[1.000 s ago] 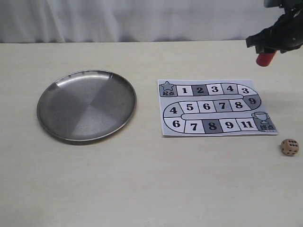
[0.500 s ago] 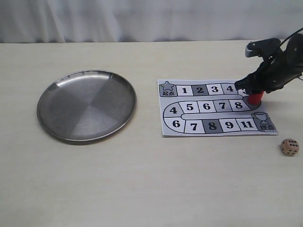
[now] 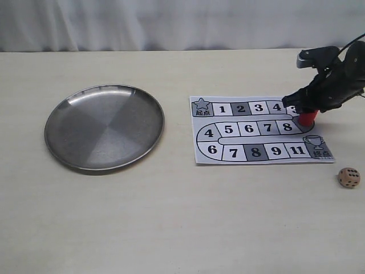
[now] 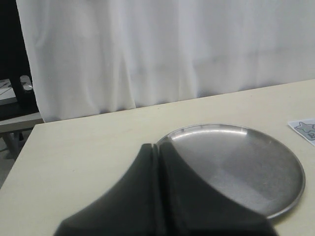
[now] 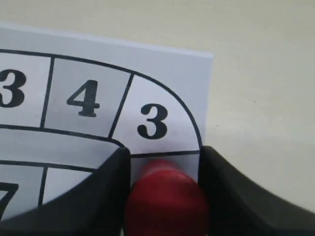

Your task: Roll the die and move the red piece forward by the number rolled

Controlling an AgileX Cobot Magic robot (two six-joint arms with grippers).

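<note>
right tool [image 3: 304, 110] clamped on red piece [image 3: 308, 119] at board [image 3: 228, 129] right-edge bend | left tool [image 4: 156, 150] pressed closed | die [image 3: 348, 177] lower right, off board, near frame edge

On my exterior feed the board [image 3: 256, 130] is white paper with a track of white, light grey and dark grey squares and black numerals. It has a grey star at one end and a trophy outline at the other. At the board's far right corner the red piece [image 3: 308, 118] is plain red, under the black right gripper [image 3: 307, 112]. Left of the board, the plate [image 3: 104, 127] is silver-grey with wedge-shaped sheen. Off the board's near right corner the die [image 3: 348, 177] is pale beige with black pips, possibly wood-grained. The table [image 3: 171, 222] is cream.
</note>
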